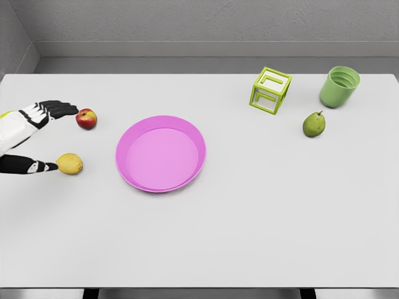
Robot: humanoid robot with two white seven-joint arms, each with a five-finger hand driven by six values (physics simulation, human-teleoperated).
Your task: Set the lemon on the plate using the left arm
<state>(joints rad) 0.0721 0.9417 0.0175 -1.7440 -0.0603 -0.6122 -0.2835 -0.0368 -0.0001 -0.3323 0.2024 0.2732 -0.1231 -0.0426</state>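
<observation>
One open left robot hand (38, 138) beside a smooth oval lemon (70, 164), round pink plate (161, 153) nearby.

left hand (38, 138) only, at the picture's left edge; shell is white hard plastic in blocky plates; black gaps show at the joints between plates; upper fingers (59, 109) go from white segments to plain black tips; the separate lower digit (28, 166) is mostly black with small white bands near its tip; small yellow-green patch of a ball behind the hand right at the frame edge; no cables, screws or printed markings can be made out at this resolution
</observation>
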